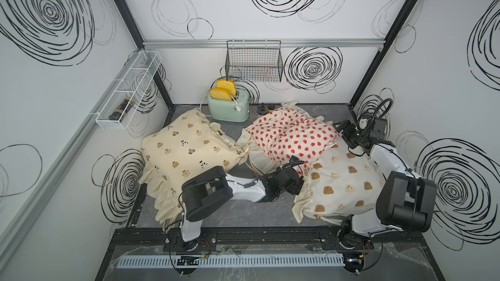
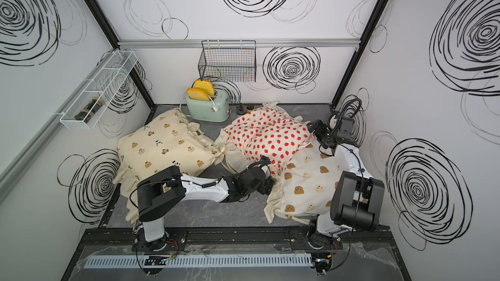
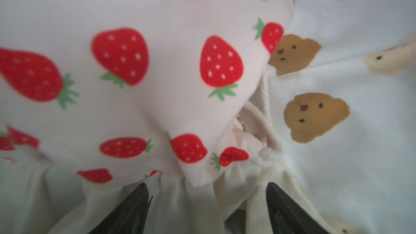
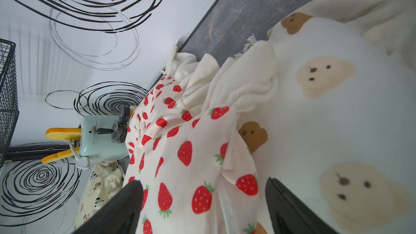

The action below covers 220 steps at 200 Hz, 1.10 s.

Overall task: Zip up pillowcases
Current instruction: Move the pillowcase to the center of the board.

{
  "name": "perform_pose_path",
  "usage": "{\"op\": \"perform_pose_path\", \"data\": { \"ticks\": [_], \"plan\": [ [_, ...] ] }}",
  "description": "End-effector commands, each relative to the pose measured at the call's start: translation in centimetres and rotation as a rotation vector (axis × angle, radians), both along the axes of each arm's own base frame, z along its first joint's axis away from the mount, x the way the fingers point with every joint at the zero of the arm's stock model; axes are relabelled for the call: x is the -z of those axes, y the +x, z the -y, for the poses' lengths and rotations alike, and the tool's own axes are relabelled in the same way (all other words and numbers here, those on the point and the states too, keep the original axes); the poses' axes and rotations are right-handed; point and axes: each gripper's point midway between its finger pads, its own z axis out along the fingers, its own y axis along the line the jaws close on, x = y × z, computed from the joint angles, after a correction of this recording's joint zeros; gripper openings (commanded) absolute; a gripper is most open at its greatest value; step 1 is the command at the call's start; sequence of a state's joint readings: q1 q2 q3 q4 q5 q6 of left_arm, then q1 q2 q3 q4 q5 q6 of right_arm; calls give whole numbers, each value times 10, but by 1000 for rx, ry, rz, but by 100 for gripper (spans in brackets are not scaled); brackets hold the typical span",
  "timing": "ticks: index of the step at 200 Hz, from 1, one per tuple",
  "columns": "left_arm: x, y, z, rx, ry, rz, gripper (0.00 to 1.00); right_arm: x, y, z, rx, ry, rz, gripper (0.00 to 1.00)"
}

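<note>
Looking down on the dark table [image 1: 243, 213], the three pillowcases are spread out. The cream bear-and-panda one [image 1: 184, 147] sits off to the left by itself. The strawberry pillowcase [image 1: 292, 136] is at the back, its near edge draped over the bear-face pillowcase [image 1: 349, 182] in front on the right.

Both arms are on the strawberry one, at opposite ends. The left gripper [image 1: 296, 185] is at its near corner, right where the ruffle and a knotted tie string [image 3: 265, 100] bunch up against the bear-face cloth. Its jaws are spread wide with ruffle lying between them, not pinched. The right gripper [image 1: 339, 128] is at the far right corner, jaws also wide apart, straddling the strawberry cloth where it overlaps the bear-face fabric.

That layout probably makes sense: one end would be pinned so the seam is taut while the other end works the slider. No zipper or pull shows in any view, though, so which gripper does which is a guess. The overlap looks like the snag risk, since either jaw could catch bear-face cloth too.
</note>
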<state>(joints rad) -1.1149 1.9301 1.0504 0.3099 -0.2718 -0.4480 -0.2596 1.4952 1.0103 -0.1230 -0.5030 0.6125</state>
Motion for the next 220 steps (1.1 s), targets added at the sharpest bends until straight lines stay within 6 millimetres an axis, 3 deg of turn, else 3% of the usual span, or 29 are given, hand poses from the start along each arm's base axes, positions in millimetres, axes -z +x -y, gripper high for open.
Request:
{"op": "perform_pose_path", "data": {
  "ticks": [1,20,45,100,133,177,198,220],
  "plan": [
    [-8,15,8,-53,-11,65,78,-8,8,-4,-23,-6,27,90],
    [6,19,6,-93,18,70,71,-7,9,1,-4,-22,20,92],
    [14,26,3,-136,39,75,54,-7,12,4,3,-23,30,96],
    [-20,36,-22,-185,-36,133,12,0,23,14,2,-29,19,98],
    [-49,38,-44,-195,-47,195,1,5,34,10,-42,-10,6,100],
    [-93,47,-69,-212,-91,240,0,6,44,-27,-150,0,-14,84],
    [-120,49,-82,-218,-104,279,0,2,46,-34,-159,20,-10,63],
    [-142,52,-105,-238,-112,301,0,-18,47,-32,-168,31,29,41]
  ]
}}
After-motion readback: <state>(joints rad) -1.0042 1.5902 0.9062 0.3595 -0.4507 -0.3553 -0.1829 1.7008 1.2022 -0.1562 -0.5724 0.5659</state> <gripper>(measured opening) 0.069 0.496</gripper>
